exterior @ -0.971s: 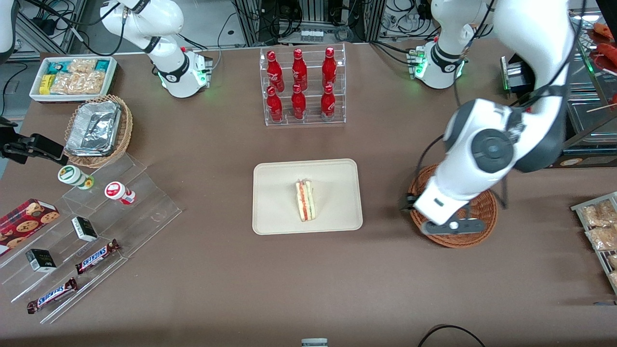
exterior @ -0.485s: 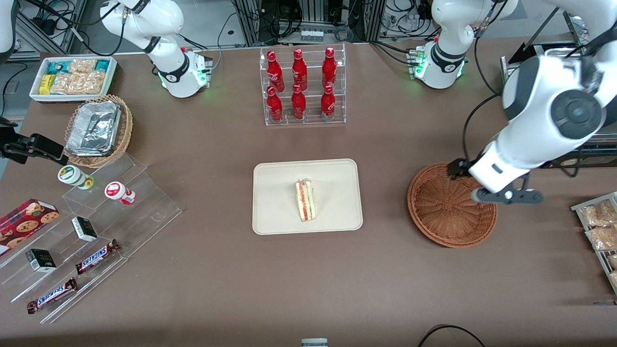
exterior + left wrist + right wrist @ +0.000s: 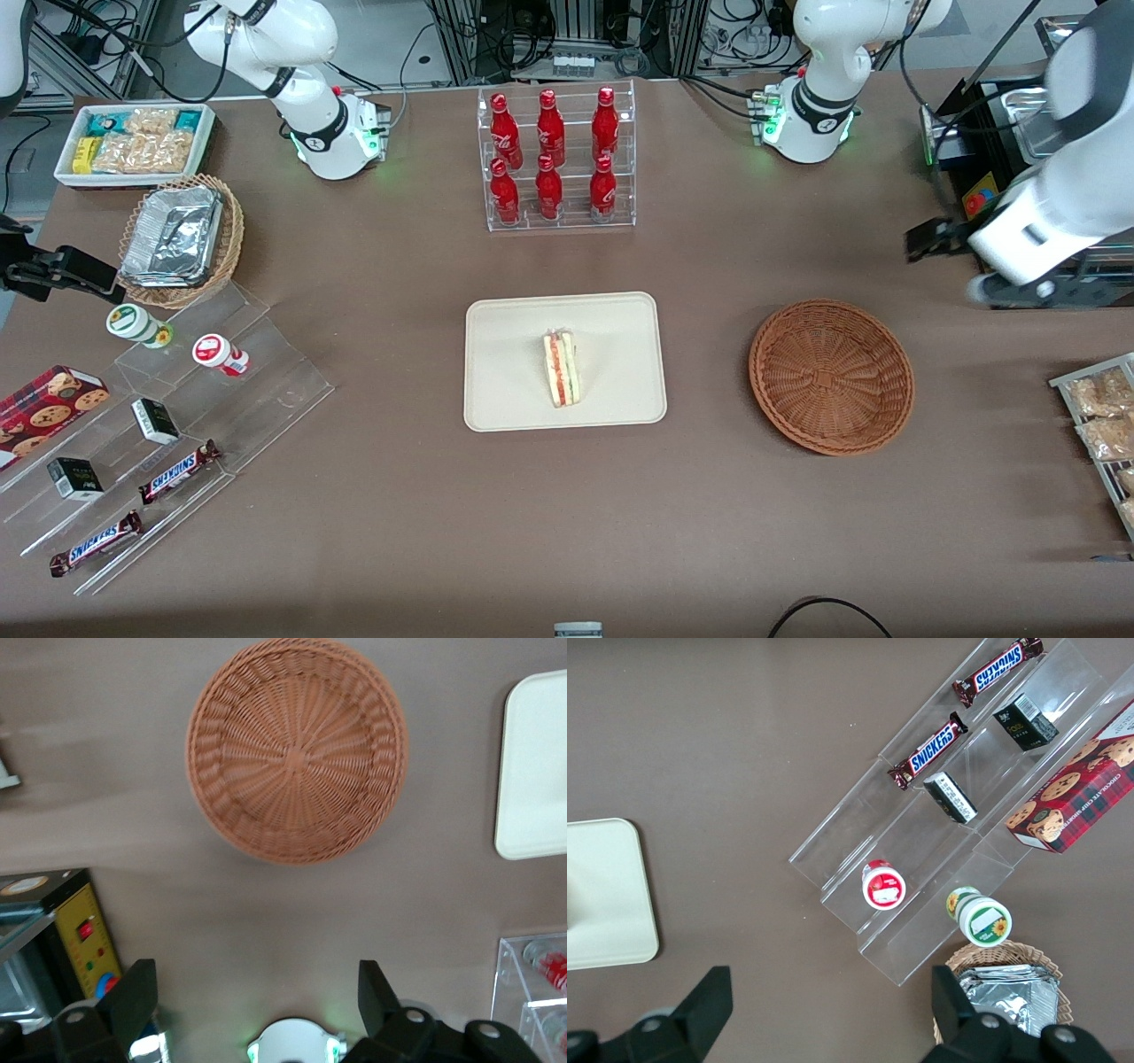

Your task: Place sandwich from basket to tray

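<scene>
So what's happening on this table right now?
A robot arm was given the job of putting a sandwich from a wicker basket onto a tray. That looks done: the sandwich lies on the tray, and the basket holds nothing. The gripper is open, carries nothing, and hangs above the table toward the working arm's end, farther from the front camera than the basket.
</scene>
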You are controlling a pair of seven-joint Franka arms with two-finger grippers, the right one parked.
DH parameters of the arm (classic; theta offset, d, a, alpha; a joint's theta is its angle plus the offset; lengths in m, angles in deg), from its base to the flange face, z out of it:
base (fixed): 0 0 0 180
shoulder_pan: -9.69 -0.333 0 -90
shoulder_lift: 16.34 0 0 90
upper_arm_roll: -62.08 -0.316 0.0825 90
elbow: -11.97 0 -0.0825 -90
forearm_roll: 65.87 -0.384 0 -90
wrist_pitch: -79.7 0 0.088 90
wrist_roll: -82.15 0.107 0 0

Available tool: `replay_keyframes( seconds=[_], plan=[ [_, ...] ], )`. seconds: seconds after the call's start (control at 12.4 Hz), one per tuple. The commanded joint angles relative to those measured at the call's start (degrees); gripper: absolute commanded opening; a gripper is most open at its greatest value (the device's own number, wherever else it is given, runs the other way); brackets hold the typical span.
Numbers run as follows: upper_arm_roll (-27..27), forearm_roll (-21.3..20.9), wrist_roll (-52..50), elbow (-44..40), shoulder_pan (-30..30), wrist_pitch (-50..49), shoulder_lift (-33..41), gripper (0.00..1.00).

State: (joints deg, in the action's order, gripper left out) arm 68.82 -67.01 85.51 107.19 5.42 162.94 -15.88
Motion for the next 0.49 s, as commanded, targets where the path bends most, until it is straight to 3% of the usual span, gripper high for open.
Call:
replay_keyframes(
  seconds=[0.0, 0.4],
  plan=[
    [-3.6, 0.7, 1.6, -0.4, 3.0, -2.6, 3.6, 1.00],
    [1.4, 0.4, 1.1, -1.4, 1.8, -1.4, 3.4, 1.00]
  ],
)
